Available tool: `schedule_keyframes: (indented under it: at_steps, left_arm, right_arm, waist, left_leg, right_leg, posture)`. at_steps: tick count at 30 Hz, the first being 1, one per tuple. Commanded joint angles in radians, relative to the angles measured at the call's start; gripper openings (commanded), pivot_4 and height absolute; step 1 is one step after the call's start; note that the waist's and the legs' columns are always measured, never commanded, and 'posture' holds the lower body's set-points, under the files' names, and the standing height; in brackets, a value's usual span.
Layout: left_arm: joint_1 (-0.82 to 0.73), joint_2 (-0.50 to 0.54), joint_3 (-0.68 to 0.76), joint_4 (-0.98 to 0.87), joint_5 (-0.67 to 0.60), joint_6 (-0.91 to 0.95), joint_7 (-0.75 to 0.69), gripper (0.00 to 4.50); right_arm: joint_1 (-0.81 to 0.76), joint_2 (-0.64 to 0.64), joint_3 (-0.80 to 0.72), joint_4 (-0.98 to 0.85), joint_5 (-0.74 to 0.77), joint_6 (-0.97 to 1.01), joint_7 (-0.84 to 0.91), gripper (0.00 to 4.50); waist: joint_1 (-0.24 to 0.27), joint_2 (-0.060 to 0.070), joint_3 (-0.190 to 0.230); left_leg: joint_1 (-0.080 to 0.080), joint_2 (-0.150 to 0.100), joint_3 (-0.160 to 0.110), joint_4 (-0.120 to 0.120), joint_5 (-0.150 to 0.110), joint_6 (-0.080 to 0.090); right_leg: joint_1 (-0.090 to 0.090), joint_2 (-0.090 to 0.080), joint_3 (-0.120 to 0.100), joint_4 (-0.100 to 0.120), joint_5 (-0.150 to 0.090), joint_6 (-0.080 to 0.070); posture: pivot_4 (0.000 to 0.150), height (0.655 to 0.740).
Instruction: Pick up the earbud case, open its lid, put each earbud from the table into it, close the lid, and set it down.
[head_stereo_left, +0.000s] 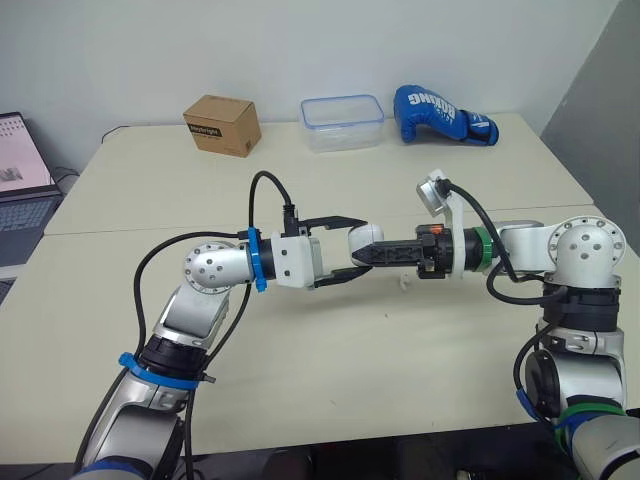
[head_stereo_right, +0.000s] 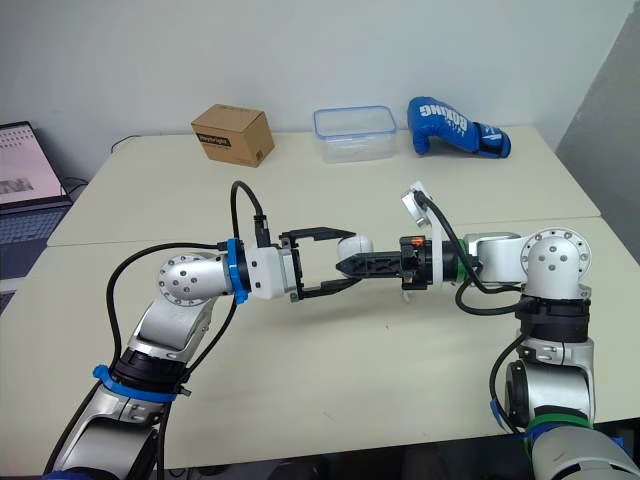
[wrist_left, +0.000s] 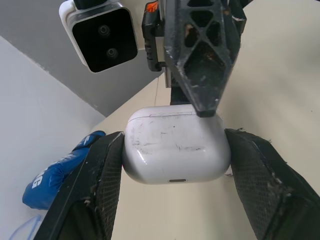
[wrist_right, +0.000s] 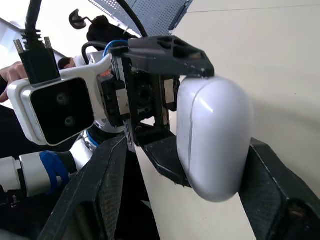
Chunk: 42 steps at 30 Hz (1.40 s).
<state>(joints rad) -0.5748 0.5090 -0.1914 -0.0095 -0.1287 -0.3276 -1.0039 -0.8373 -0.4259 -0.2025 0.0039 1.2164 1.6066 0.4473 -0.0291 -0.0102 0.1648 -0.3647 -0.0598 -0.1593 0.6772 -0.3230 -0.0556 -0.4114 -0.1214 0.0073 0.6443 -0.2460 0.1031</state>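
- One white, rounded plastic earbud case (wrist_left: 175, 150) is held up above the pale cream desk (head_stereo_left: 330, 370), between the two arms. Its lid is shut.
- The left claw (head_stereo_left: 362, 246) is clamped on the case: in the left wrist view its two black fingers (wrist_left: 107, 170) press the case's two opposite sides.
- The right claw (head_stereo_left: 362, 255) reaches in from the opposite side, facing the left one. Its two fingers (wrist_right: 280, 200) stand apart with the case between them. One lies against the case, and a gap shows at the other. In the left wrist view, one of its fingertips rests on the case's edge by the lid seam.
- One small white thing (head_stereo_left: 403, 283) lies on the desk just below the right claw, too small to identify.
- Three things stand in a row along the far edge of the desk, well apart from the claws:
  - one brown cardboard box (head_stereo_left: 221, 124)
  - one clear plastic container with a blue rim (head_stereo_left: 342, 122)
  - one blue boxing glove with white lettering (head_stereo_left: 440, 113)
- One open laptop (head_stereo_left: 20, 180) sits off the desk's left side.
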Motion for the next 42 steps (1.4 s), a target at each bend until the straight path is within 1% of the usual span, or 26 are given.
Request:
schedule_keyframes:
  at_steps: [1,19,22,27,28,37,41,42]
  left_arm:
    - [-0.021,0.008,0.024,-0.005,-0.002,-0.016,0.015,2.79]
    - [-0.017,0.01,0.013,-0.014,-0.008,-0.012,0.008,2.79]
    - [-0.016,0.008,0.011,-0.018,-0.008,-0.008,0.01,2.79]
    - [-0.015,0.008,0.009,-0.023,-0.009,-0.006,0.01,2.79]
    - [-0.015,0.008,0.008,-0.024,-0.009,-0.005,0.01,2.79]
    - [-0.01,0.008,0.01,-0.031,-0.007,-0.001,0.018,2.79]
    - [-0.008,0.026,0.001,-0.047,-0.031,0.062,-0.015,2.79]
    - [-0.008,0.031,-0.001,-0.052,-0.033,0.075,-0.02,3.51]
  right_arm:
    - [0.003,-0.013,-0.003,-0.021,0.044,0.008,-0.002,3.2]
    - [-0.006,-0.001,-0.016,-0.016,0.069,0.008,-0.03,3.2]
    - [-0.006,0.001,-0.018,-0.015,0.071,0.008,-0.033,2.58]
    - [-0.008,0.004,-0.022,-0.014,0.082,0.008,-0.042,0.86]
    - [-0.007,0.004,-0.023,-0.014,0.084,0.008,-0.043,0.77]
    - [-0.001,0.008,-0.025,-0.016,0.098,0.008,-0.05,0.78]
    - [0.002,0.008,-0.022,-0.019,0.106,0.008,-0.047,0.78]
    - [0.003,0.008,-0.022,-0.02,0.107,0.008,-0.046,0.78]
  waist:
    - [0.0,0.0,0.0]
    - [0.0,0.0,0.0]
    - [0.0,0.0,0.0]
    - [0.0,0.0,0.0]
    - [0.0,0.0,0.0]
    - [0.0,0.0,0.0]
    - [0.0,0.0,0.0]
    - [0.0,0.0,0.0]
  left_leg:
    - [0.0,0.0,0.0,0.0,0.0,0.0]
    - [0.0,0.0,0.0,0.0,0.0,0.0]
    - [0.0,0.0,0.0,0.0,0.0,0.0]
    - [0.0,0.0,0.0,0.0,0.0,0.0]
    - [0.0,0.0,0.0,0.0,0.0,0.0]
    - [0.0,0.0,0.0,0.0,0.0,0.0]
    - [0.0,0.0,0.0,0.0,0.0,0.0]
    - [0.0,0.0,0.0,0.0,0.0,0.0]
  right_leg:
    - [0.0,0.0,0.0,0.0,0.0,0.0]
    - [0.0,0.0,0.0,0.0,0.0,0.0]
    - [0.0,0.0,0.0,0.0,0.0,0.0]
    - [0.0,0.0,0.0,0.0,0.0,0.0]
    - [0.0,0.0,0.0,0.0,0.0,0.0]
    - [0.0,0.0,0.0,0.0,0.0,0.0]
    - [0.0,0.0,0.0,0.0,0.0,0.0]
    - [0.0,0.0,0.0,0.0,0.0,0.0]
  posture:
    - [0.15,0.7307]
    - [0.15,0.7307]
    - [0.15,0.7307]
    - [0.15,0.7307]
    - [0.15,0.7307]
    - [0.15,0.7307]
    - [0.15,0.7307]
    - [0.15,0.7307]
